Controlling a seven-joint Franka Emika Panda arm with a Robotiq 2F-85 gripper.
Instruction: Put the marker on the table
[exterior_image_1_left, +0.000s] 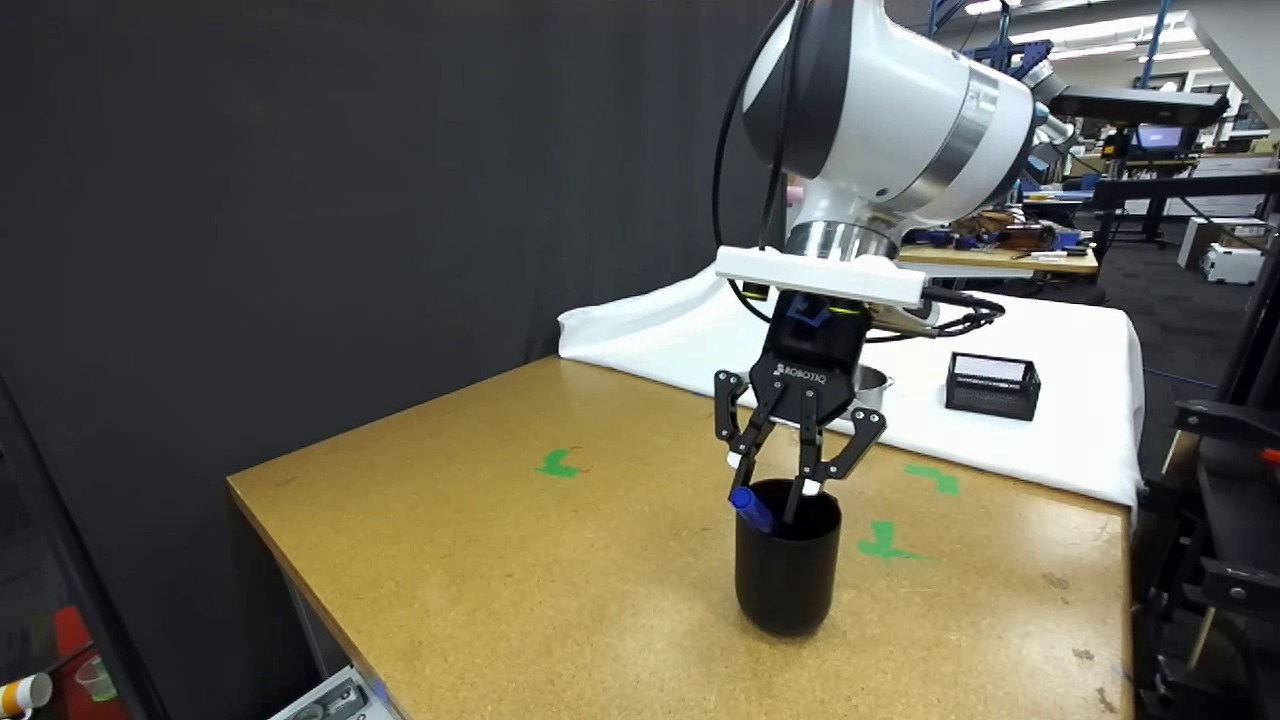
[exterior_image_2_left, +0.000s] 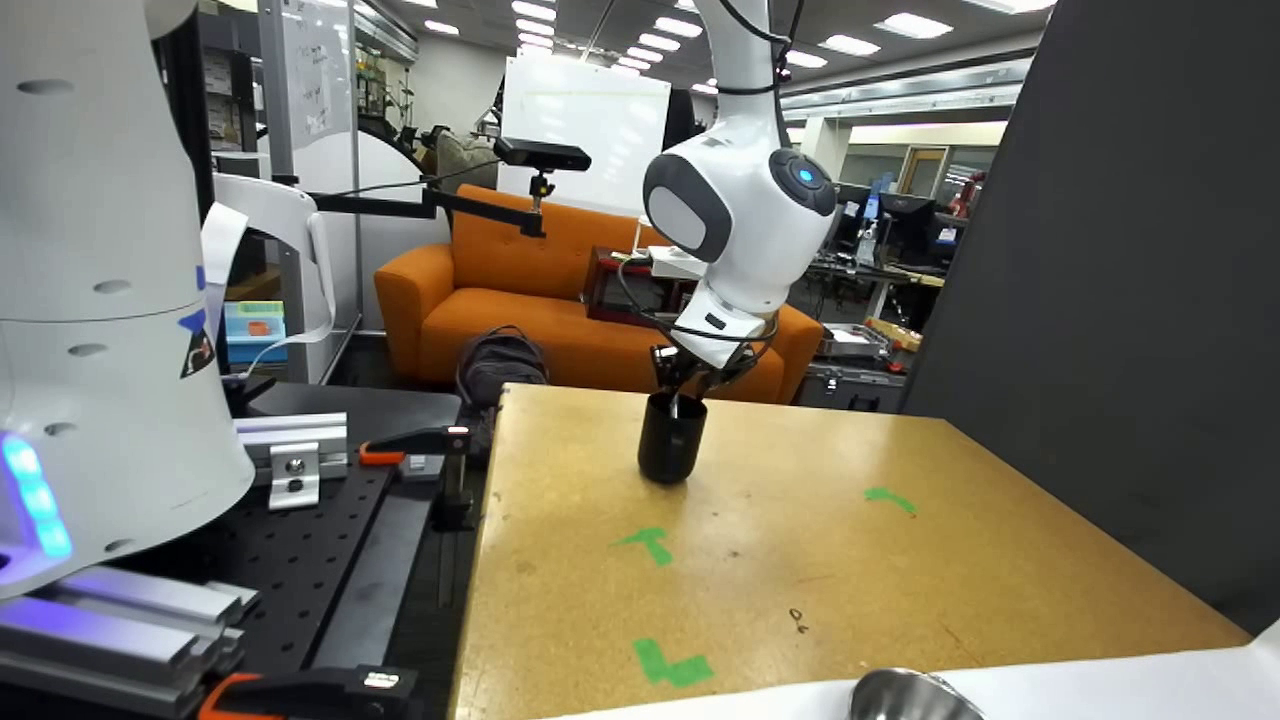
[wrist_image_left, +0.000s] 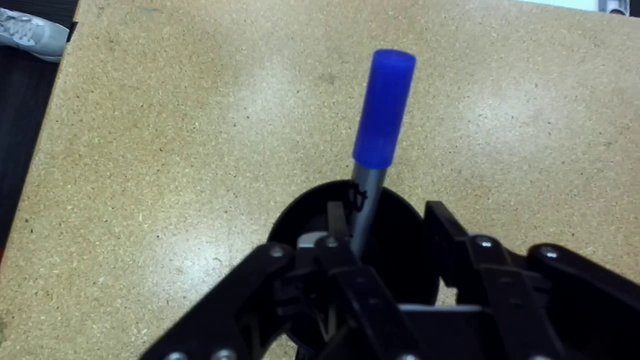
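The marker (exterior_image_1_left: 752, 509) has a blue cap and a grey barrel. It leans in the black cup (exterior_image_1_left: 787, 590), with its cap sticking out past the rim. In the wrist view the marker (wrist_image_left: 384, 110) shows between the two fingers, closer to the left one; its lower end is hidden in the cup. My gripper (exterior_image_1_left: 767, 500) is open at the cup's mouth, pointing down; the wrist view also shows the gripper (wrist_image_left: 386, 217) with a wide gap. In an exterior view the gripper (exterior_image_2_left: 682, 392) is above the cup (exterior_image_2_left: 672, 440). The cup stands upright on the table (exterior_image_1_left: 480, 570).
A metal bowl (exterior_image_1_left: 872, 386) and a black mesh box (exterior_image_1_left: 992, 386) stand on the white sheet (exterior_image_1_left: 1075, 400) beside the table. A dark panel (exterior_image_1_left: 350, 200) rises along one table side. Green tape (exterior_image_2_left: 672, 668) marks the tabletop. The robot base (exterior_image_2_left: 110, 300) stands beside the table.
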